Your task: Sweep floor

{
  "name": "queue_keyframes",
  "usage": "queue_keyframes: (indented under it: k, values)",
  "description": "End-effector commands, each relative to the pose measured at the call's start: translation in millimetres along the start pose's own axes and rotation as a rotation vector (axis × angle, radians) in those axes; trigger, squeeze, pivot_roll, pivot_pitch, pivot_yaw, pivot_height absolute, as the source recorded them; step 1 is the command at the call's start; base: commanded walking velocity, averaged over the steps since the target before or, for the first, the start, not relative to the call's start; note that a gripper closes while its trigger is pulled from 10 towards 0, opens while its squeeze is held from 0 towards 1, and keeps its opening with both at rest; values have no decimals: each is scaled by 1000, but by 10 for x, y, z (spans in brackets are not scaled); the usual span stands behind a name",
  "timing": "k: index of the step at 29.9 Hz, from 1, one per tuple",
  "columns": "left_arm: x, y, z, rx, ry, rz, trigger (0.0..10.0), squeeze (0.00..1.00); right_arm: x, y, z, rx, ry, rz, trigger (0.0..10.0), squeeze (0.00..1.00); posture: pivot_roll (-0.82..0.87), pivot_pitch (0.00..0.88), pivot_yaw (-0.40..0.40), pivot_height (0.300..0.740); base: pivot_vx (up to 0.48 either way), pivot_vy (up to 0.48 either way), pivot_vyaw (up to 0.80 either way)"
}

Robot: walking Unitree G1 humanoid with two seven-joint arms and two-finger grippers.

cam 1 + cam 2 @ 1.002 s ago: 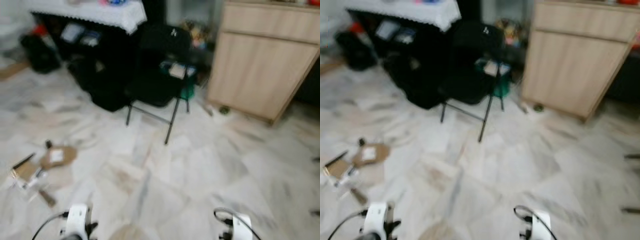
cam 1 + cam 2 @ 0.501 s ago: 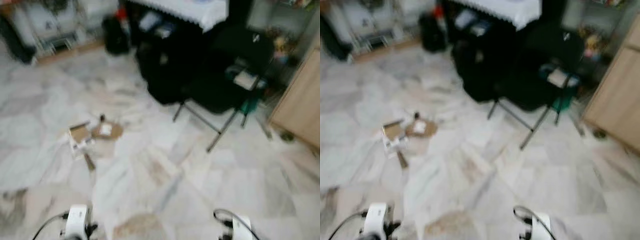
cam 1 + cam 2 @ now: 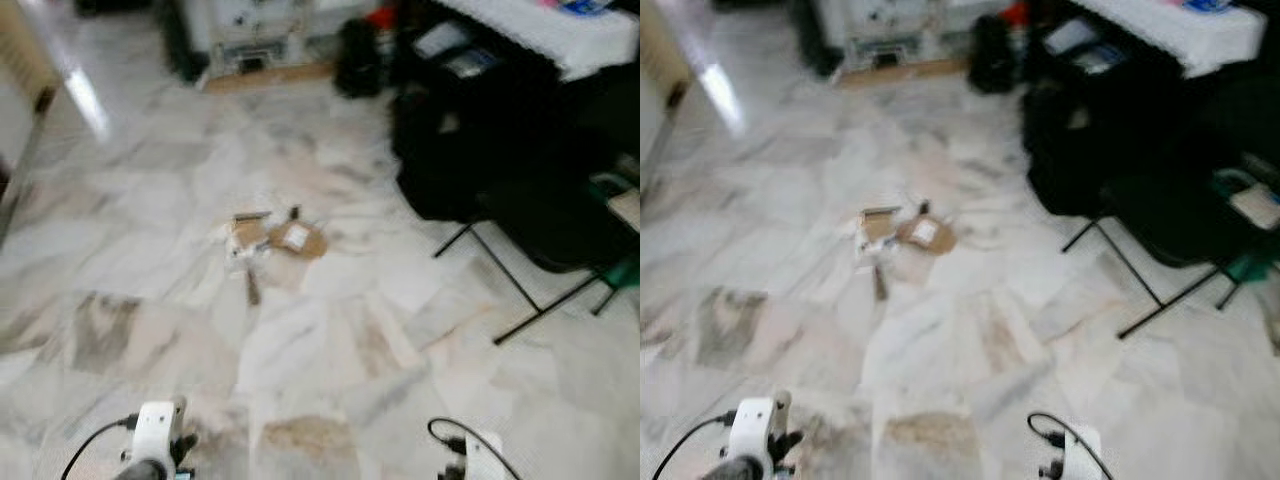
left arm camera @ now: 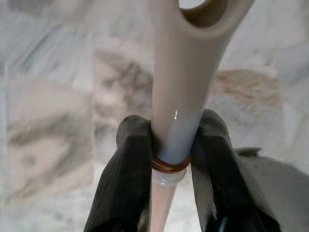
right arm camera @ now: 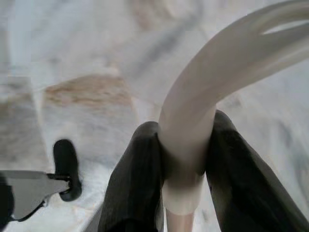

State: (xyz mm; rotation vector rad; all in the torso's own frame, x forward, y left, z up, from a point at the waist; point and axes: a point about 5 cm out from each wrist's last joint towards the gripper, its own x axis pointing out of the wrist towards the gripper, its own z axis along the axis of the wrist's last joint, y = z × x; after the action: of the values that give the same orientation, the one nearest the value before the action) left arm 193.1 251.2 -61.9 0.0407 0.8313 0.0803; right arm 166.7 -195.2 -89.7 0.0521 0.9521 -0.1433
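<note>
1. I'm looking down on a marble floor (image 3: pixel 330 340), pale with grey and brown veining. A black folding chair (image 3: pixel 540 250) stands at the right of the frame, a table with a white cloth (image 3: pixel 560 30) fills the upper right, and a low white unit (image 3: pixel 265 35) sits at the top.
2. The litter pile (image 3: pixel 270 240), cardboard scraps and bits of paper, lies just left of centre in the head view, well apart from both arms.
3. My left gripper (image 4: pixel 170 159) is pinched around a cream handle (image 4: pixel 181 87), one finger on each side, just above an orange ring.
4. My right gripper (image 5: pixel 186 164) is pinched around a second cream handle (image 5: pixel 203 101) that curves and forks; I take these for broom and dustpan, but I cannot tell which is which.
5. Progress: I judge the sweeping not yet begun. The litter is untouched and still has to be approached.
6. Containers: the frames are too blurred for me to make out any bin or its contents.
</note>
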Motion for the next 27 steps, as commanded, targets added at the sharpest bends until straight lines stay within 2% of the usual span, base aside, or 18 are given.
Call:
queue_keyframes:
  k: [1,18,27]
  values:
    - [-10,-92,-124,-20,47,-27,10000,0,-13,-66,-48,7,15,-19,10000,0,9,81,-16,740,0,0,800]
    - [-16,-96,-152,-23,55,-23,10000,0,-12,-67,-42,7,14,-17,10000,0,8,87,-16,740,0,0,800]
    - [-21,-92,-162,-33,46,-7,10000,0,-15,-76,-53,39,13,-30,10000,0,6,99,-22,740,0,0,0]
